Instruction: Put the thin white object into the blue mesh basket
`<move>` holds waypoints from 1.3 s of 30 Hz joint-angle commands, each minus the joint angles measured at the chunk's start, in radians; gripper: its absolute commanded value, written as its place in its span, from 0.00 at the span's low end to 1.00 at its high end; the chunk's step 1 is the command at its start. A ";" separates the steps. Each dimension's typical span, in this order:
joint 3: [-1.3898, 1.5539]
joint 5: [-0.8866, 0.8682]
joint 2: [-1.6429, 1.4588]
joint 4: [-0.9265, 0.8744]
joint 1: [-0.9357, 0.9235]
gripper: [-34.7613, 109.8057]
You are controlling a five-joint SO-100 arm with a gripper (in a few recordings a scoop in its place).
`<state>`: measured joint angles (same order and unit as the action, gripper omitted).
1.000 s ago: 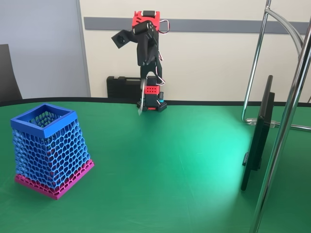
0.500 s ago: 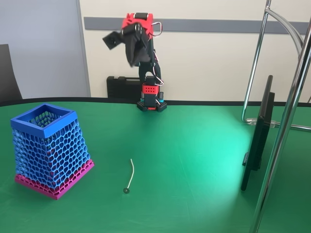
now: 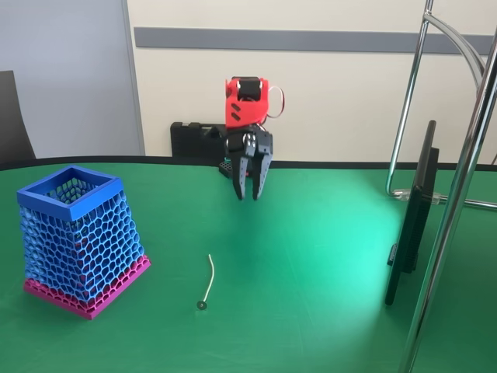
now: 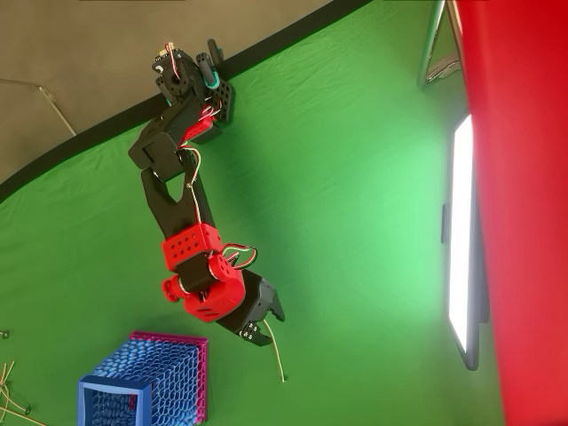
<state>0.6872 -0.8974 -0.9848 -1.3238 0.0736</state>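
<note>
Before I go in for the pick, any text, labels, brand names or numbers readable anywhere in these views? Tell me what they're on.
None readable.
The blue mesh basket, the thin white object, the pincer, the black case behind the arm and the edge-on monitor show no legible text.

Bright, even, sharp views; pale glare on the green table (image 3: 342, 249).
</note>
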 commanded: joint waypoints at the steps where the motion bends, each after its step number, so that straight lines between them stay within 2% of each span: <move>1: 0.023 -0.044 -0.020 0.060 0.012 0.40; 12: -0.184 -0.109 0.256 0.066 -0.074 0.39; 21: -0.307 -0.069 0.402 0.066 -0.170 0.38; 39: -0.448 -0.034 0.600 0.064 -0.183 0.37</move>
<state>0.3068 -0.9403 -0.3881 -1.2701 -0.1135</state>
